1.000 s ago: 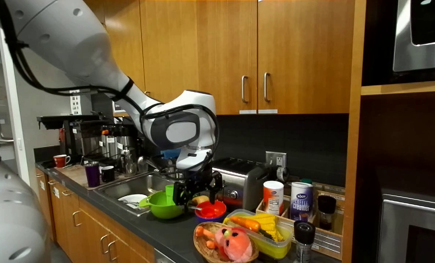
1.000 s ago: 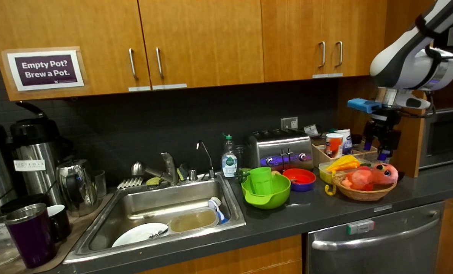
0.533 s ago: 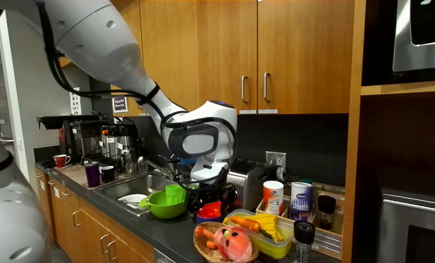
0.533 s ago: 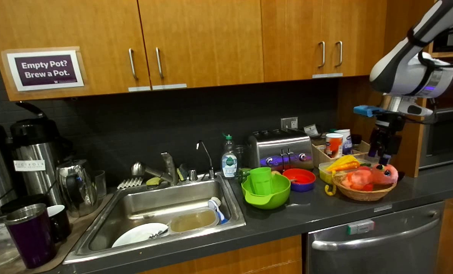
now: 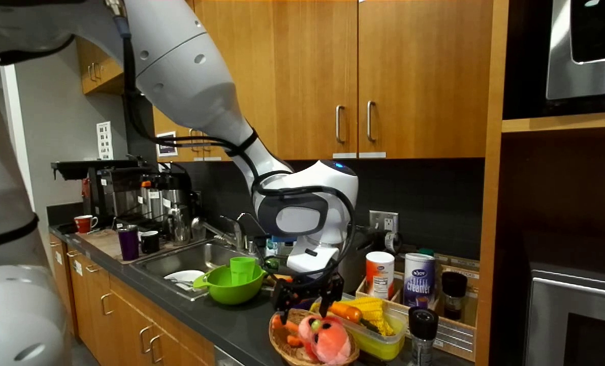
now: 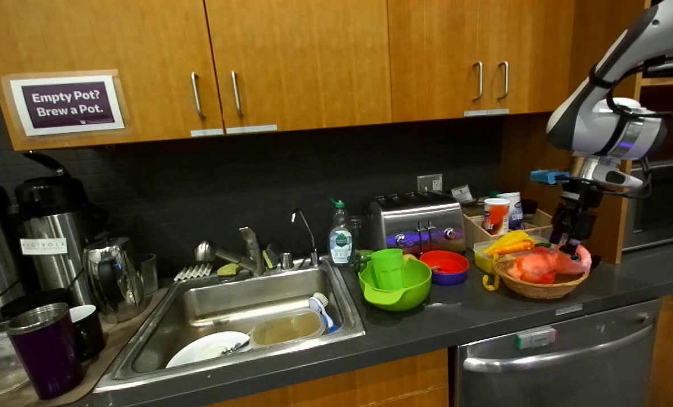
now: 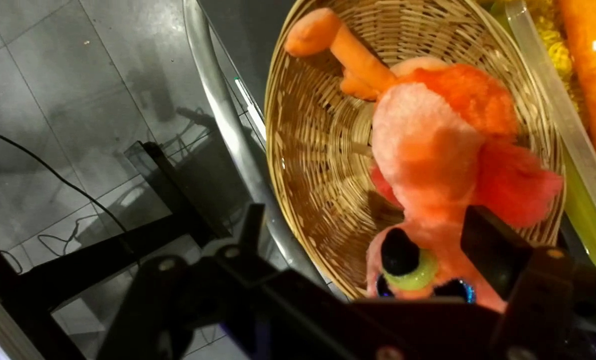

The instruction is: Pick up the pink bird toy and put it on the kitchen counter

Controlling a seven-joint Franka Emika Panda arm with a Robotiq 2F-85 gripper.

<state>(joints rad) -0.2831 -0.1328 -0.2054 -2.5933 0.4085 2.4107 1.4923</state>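
Observation:
The pink bird toy (image 5: 330, 343) lies on its back in the round woven basket (image 5: 280, 346). It also shows in an exterior view (image 6: 531, 264) and in the wrist view (image 7: 428, 150), with its head toward the gripper. My gripper (image 5: 303, 313) is open and empty, just above the toy. In the wrist view the gripper (image 7: 370, 220) has one finger over the toy's head side and the other outside the basket rim. Contact with the toy cannot be told. The kitchen counter (image 5: 236, 325) is dark grey; it also shows in an exterior view (image 6: 443, 316).
A plastic tub (image 5: 396, 330) with a carrot and yellow toy stands beside the basket. A green bowl (image 5: 233, 292), a red bowl (image 6: 443, 263) and a toaster (image 6: 418, 217) stand nearby. A pepper grinder (image 5: 423, 325) stands right of the tub. The sink (image 6: 166, 339) is farther along the counter.
The arm has moved a little toward the basket and lowered, so the gripper is now over the toy. The gripper stays open. The toy and basket have not moved.

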